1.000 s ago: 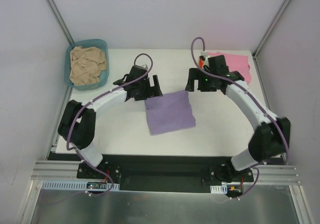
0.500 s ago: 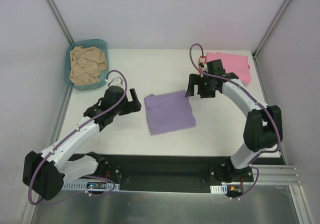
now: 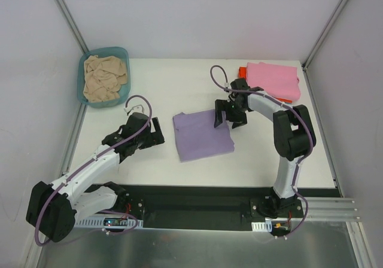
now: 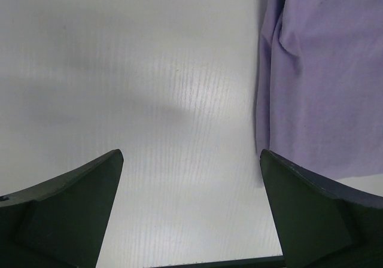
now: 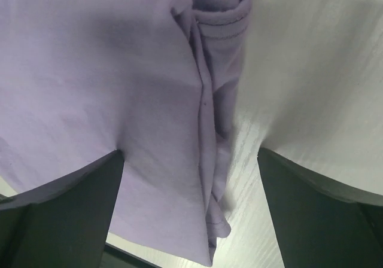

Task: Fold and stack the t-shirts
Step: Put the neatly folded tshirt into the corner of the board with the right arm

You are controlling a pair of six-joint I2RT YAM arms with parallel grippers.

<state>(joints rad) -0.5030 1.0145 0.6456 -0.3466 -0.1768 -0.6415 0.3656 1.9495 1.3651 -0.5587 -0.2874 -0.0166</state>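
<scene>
Teal plastic basin (image 3: 106, 49) at the far-left corner of white table (image 3: 149, 166)

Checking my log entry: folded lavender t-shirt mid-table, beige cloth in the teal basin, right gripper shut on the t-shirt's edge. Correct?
Not quite: the right gripper is open, its fingers spread wide over the edge of the lavender t-shirt, as the right wrist view shows. The beige cloth in the teal basin and the t-shirt mid-table are right.

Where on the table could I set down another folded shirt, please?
Free: the far strip between the basin and the pink shirt, and the near strip before the purple shirt. Crowded: both its sides, by the left gripper and right gripper.
</scene>
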